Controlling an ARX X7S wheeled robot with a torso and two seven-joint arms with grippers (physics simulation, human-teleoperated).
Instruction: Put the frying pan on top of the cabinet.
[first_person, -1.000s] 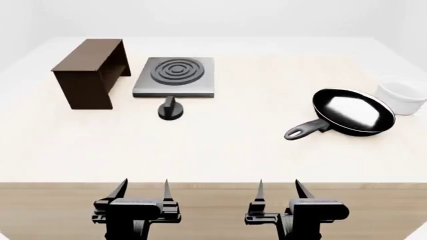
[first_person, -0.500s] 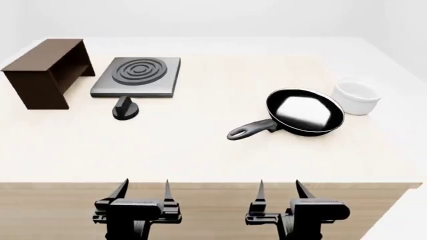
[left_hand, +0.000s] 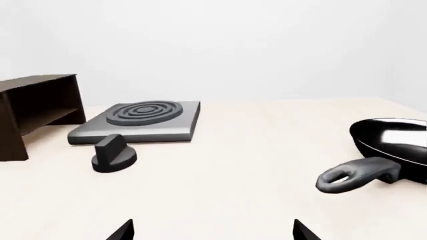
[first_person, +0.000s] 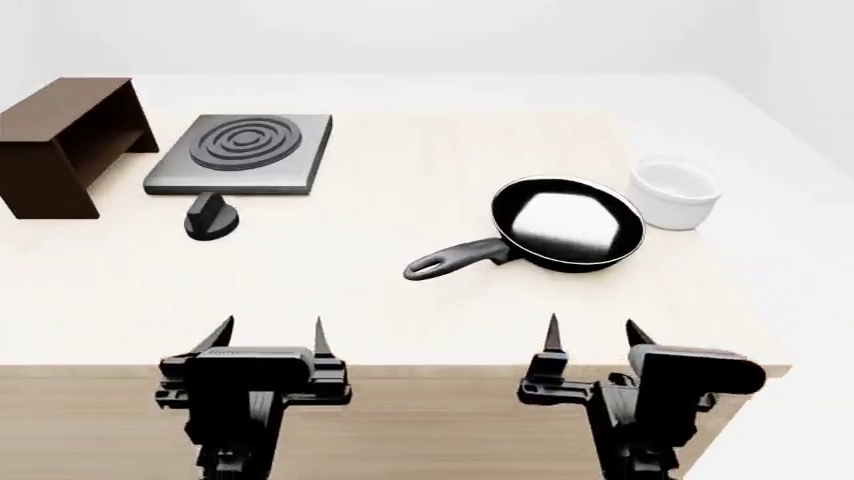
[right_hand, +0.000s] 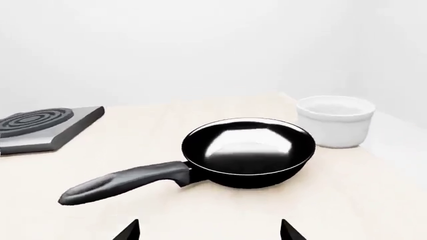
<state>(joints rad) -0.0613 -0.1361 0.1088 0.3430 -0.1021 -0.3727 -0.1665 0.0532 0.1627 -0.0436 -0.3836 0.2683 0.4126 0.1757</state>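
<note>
The round black glossy frying pan (first_person: 567, 223), right of centre, is not yet grasped; both grippers (first_person: 266, 340) (first_person: 590, 335) are spread, empty; its handle must be reached.

Open tabletop (first_person: 400, 310): bare across the frame's lower middle. Obstacles: white bowl (first_person: 675, 192) just right of the frying pan (first_person: 567, 224); knob (first_person: 210, 218) and hotplate (first_person: 242, 152) upper left, beside the cabinet (first_person: 64, 145).

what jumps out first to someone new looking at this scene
The glossy black pan right of the table's middle, its handle pointing toward the robot's left, with a white bowl just beyond it on the right. Far left stand the dark brown cabinet and a grey hotplate. Both grippers, left and right, hang open at the near edge.
</note>
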